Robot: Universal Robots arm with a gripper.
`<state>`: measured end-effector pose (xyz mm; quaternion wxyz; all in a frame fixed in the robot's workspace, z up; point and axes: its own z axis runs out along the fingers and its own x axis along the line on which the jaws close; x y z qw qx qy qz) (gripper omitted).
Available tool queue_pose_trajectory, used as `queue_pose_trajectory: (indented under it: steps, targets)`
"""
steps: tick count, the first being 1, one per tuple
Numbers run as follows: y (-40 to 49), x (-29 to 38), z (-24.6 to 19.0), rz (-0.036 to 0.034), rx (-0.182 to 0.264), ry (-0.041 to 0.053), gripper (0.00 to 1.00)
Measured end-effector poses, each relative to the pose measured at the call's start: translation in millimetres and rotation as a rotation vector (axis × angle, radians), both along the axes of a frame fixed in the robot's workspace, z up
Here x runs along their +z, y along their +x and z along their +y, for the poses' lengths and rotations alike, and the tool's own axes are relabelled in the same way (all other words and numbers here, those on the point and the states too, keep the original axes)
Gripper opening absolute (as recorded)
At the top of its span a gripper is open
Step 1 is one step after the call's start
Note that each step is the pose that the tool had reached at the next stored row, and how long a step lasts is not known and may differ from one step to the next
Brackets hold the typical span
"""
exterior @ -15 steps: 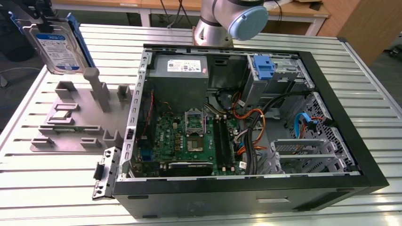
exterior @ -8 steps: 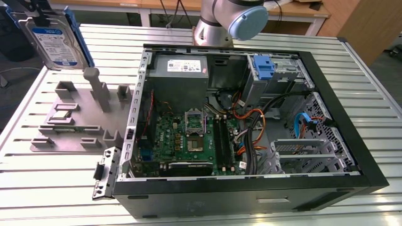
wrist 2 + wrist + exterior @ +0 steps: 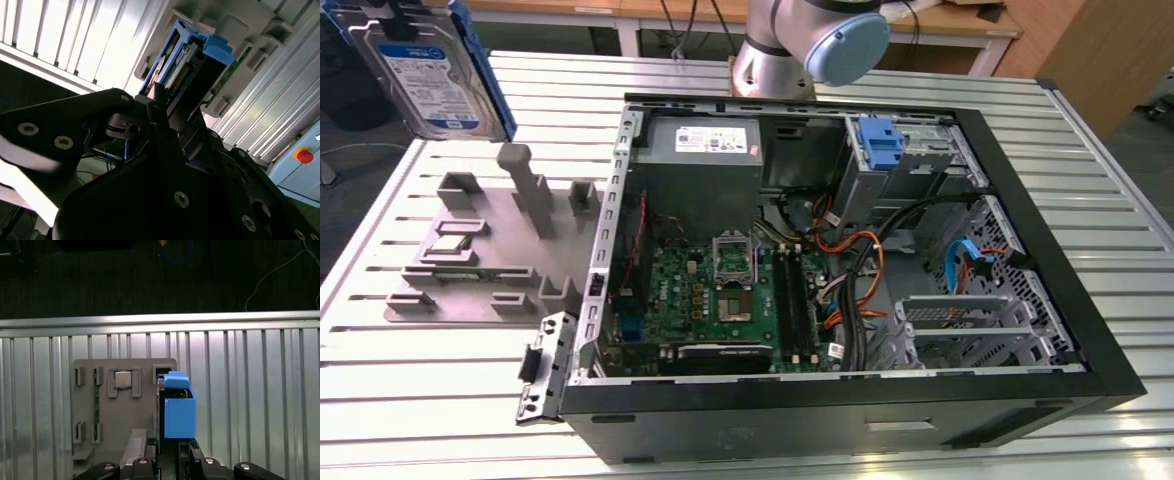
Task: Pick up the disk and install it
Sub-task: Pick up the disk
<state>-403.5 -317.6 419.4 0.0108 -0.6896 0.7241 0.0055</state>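
Observation:
The disk [image 3: 434, 72] is a silver drive with a white-and-blue label in a bright blue carrier. It hangs in the air at the exterior view's far left, above the grey fixture plate [image 3: 467, 255]. In the first wrist view the disk [image 3: 178, 410] stands edge-on, with my gripper [image 3: 172, 452] shut on its near end. The second wrist view shows the dark fingers [image 3: 159, 112] clamping the disk [image 3: 186, 65] from both sides, with the fixture plate [image 3: 235, 30] beyond it.
An open computer case [image 3: 1067, 300] lies on the slatted table [image 3: 440, 390], to the exterior view's right of the plate. Inside are a motherboard [image 3: 720, 300], a grey power supply [image 3: 700, 140], cables and an upright blue bracket [image 3: 881, 145]. The arm's base [image 3: 807, 45] stands behind the case.

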Motion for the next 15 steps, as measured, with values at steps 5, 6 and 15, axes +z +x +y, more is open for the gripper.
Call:
queue_pose_trajectory:
  steps: [5,6,15]
  targets:
    - [0.0,8.8,0.0,-0.0002,0.0,0.0,0.35]
    - [0.0,10.4,0.0,-0.0002,0.0,0.0,0.35]
    - [0.0,24.9,0.0,-0.0003,0.0,0.0001,0.35]
